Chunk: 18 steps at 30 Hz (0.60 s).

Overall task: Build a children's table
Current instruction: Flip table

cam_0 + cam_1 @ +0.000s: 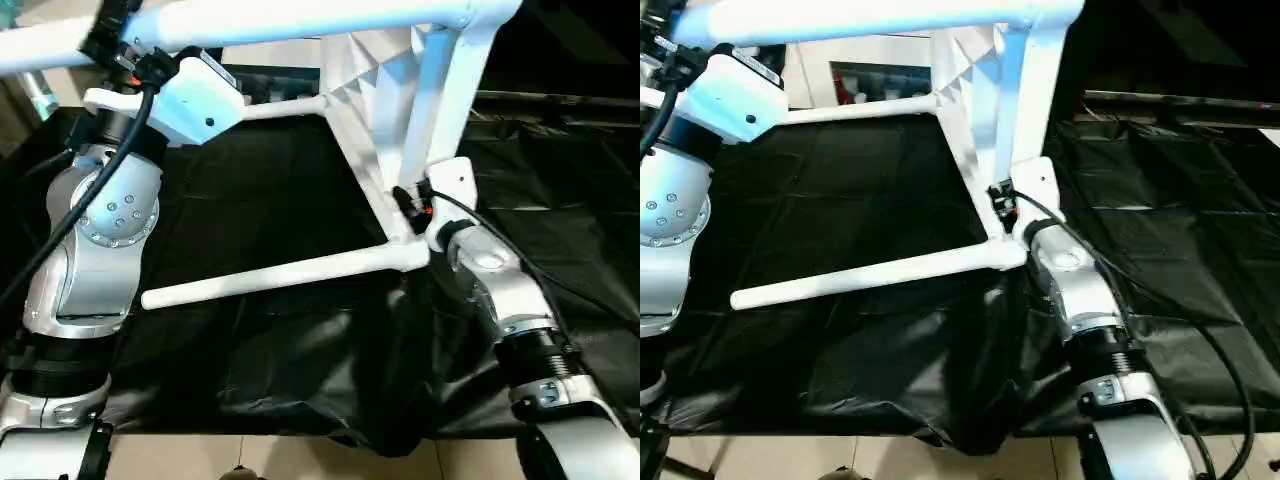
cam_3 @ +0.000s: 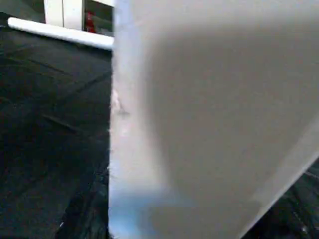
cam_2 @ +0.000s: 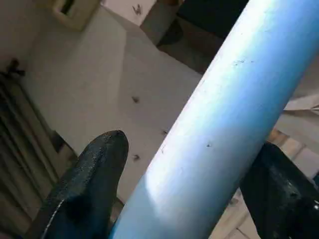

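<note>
The children's table stands tipped on its side on the black sheet, its white tabletop (image 1: 372, 85) showing its ribbed underside. Its white legs are in their sockets. One leg (image 1: 280, 272) lies low across the sheet, and another points back left. The top leg (image 1: 300, 20) runs across overhead. My left gripper (image 1: 110, 35) is up at the far left on that top leg (image 3: 214, 114), with a black fingertip (image 3: 107, 149) on each side of it. My right gripper (image 1: 408, 200) sits against the tabletop's lower rim by the corner socket.
A black sheet (image 1: 250, 180) covers the work surface and hangs in folds over its front edge (image 1: 330, 420). Pale floor tiles (image 1: 300, 460) show below. A white cabinet with glass doors (image 1: 870, 75) stands behind. My silver forearms flank the table on both sides.
</note>
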### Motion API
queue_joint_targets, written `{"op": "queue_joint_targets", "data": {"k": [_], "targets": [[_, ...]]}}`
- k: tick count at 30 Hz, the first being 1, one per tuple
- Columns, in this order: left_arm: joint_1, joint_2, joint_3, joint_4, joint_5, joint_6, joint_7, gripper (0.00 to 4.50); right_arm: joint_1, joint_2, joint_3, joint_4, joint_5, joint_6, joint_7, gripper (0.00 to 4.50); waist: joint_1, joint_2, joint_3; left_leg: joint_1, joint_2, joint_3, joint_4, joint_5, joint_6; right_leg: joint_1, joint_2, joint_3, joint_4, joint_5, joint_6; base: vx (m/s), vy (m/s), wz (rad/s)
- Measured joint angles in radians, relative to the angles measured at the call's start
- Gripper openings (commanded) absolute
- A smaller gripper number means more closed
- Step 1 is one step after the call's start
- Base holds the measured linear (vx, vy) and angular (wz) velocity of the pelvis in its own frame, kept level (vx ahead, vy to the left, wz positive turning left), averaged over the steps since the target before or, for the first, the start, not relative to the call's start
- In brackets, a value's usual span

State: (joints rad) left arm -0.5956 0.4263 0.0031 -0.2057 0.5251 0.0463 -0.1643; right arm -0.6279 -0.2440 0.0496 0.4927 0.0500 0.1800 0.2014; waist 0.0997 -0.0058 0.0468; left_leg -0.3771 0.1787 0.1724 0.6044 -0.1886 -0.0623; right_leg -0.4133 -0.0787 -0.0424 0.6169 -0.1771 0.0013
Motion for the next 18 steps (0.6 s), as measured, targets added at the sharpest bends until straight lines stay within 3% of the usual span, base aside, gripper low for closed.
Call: {"op": "queue_joint_targets", "data": {"k": [3,8,15,18], "targets": [[-0.001,-0.016,0.001,-0.008,-0.021,0.019,-0.010,3.26,-0.016,-0.032,-0.003,0.004,-0.001,0.000,0.019,1.88,0.001,0.015,0.003,-0.002,-0.002,0.002,0.000,0.005,0.006,-0.001,-0.003,0.000,0.002,0.002,0.000,0.000,0.000,0.00],[-0.033,-0.043,0.022,-0.005,-0.083,0.039,-0.042,3.26,-0.078,-0.117,-0.015,0.008,0.000,0.005,0.084,1.87,0.002,0.021,0.006,-0.008,-0.005,0.009,0.000,0.010,0.011,-0.009,-0.012,-0.001,0.013,0.001,0.004,0.000,0.000,0.00],[-0.129,-0.150,0.111,0.047,-0.205,0.123,-0.036,3.26,-0.310,-0.306,0.004,0.082,-0.047,-0.006,0.241,1.83,0.001,0.026,0.014,-0.025,-0.004,0.013,0.003,0.010,0.012,-0.018,-0.014,0.001,0.013,0.004,0.009,-0.060,-0.004,0.08],[-0.133,-0.216,0.162,0.074,-0.318,0.177,-0.014,3.25,-0.405,-0.374,0.008,0.091,-0.104,-0.054,0.254,1.81,0.002,0.019,0.018,-0.029,-0.002,0.017,0.005,0.010,0.012,-0.020,-0.015,-0.001,0.013,0.004,0.009,-0.098,-0.005,0.11]]}}
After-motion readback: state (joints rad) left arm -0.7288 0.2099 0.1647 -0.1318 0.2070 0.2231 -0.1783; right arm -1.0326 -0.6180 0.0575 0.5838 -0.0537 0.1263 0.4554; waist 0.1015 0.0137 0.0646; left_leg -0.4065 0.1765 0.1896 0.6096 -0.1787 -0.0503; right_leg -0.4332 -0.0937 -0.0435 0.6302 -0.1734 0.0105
